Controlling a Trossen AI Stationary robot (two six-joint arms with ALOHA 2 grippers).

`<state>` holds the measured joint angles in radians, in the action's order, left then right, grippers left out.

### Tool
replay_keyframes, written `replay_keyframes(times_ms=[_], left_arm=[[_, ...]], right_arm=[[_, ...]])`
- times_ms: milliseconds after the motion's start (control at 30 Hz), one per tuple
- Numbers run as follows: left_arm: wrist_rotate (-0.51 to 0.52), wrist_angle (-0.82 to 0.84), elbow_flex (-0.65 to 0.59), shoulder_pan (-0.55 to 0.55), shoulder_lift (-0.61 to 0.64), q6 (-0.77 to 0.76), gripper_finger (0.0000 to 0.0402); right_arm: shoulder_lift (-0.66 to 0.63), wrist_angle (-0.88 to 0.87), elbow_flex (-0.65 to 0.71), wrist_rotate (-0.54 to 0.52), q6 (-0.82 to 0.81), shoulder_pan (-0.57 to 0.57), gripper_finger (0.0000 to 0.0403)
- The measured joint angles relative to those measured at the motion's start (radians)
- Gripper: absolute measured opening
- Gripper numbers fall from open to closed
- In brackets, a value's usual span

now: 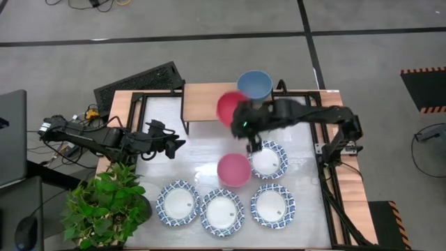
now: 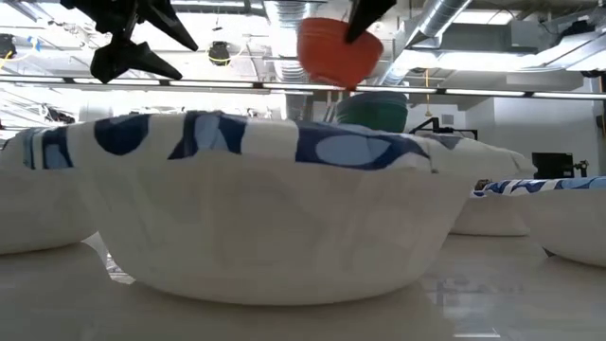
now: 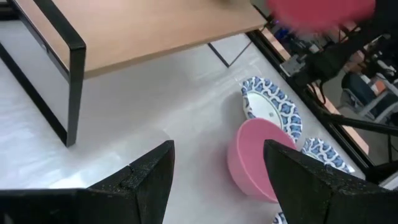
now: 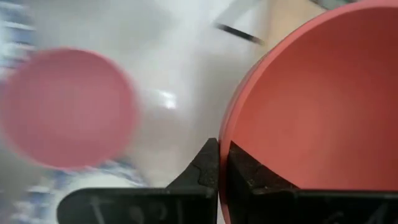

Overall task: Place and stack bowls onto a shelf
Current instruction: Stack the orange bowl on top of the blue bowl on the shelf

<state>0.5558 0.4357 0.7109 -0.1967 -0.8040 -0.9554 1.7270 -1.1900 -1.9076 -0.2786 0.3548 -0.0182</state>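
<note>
Gripping a red-pink bowl (image 1: 227, 107) by its rim, the right hand (image 1: 243, 120) hovers beside the shelf (image 1: 209, 102).

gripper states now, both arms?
Left gripper: open, empty, hanging over the table near the shelf.
Right gripper: shut on the rim of a red bowl, lifted above the table by the shelf.

Right gripper (image 4: 219, 163) fingers (image 4: 204, 163) pinch rim of red-pink bowl (image 4: 323, 106); second pink bowl (image 4: 65, 106) blurred on white bench (image 4: 186, 68) beyond.
</note>
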Motion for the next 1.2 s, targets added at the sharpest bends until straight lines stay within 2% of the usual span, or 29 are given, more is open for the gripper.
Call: replay_keyframes(times_ms=[167, 267, 400, 533, 700, 867, 1200], left_arm=[[0.001, -0.003, 0.000, 0.000, 0.000, -0.004, 0.0234], [0.001, -0.001, 0.000, 0.000, 0.000, -0.008, 0.0234], [-0.003, 0.000, 0.000, 0.000, 0.000, -0.008, 0.0234], [-0.009, 0.000, 0.000, 0.000, 0.000, -0.009, 0.0234], [-0.009, 0.001, 0.000, 0.000, 0.000, 0.005, 0.0234], [-0.008, 0.006, 0.000, 0.000, 0.000, 0.008, 0.0234], [-0.006, 0.031, 0.000, 0.000, 0.000, 0.008, 0.0234]], right_arm=[[-0.043, 0.007, 0.000, -0.185, -0.039, -0.132, 0.0031], [-0.044, 0.007, 0.000, -0.215, -0.035, -0.224, 0.0029], [-0.021, -0.023, 0.000, -0.098, -0.013, -0.334, 0.0029], [-0.002, -0.039, 0.002, 0.018, 0.004, -0.396, 0.0029], [-0.006, -0.002, 0.001, 0.071, 0.036, -0.422, 0.0030], [-0.005, -0.017, 0.001, 0.197, 0.031, -0.451, 0.0030], [-0.005, -0.032, 0.011, 0.215, 0.033, -0.471, 0.0044]])
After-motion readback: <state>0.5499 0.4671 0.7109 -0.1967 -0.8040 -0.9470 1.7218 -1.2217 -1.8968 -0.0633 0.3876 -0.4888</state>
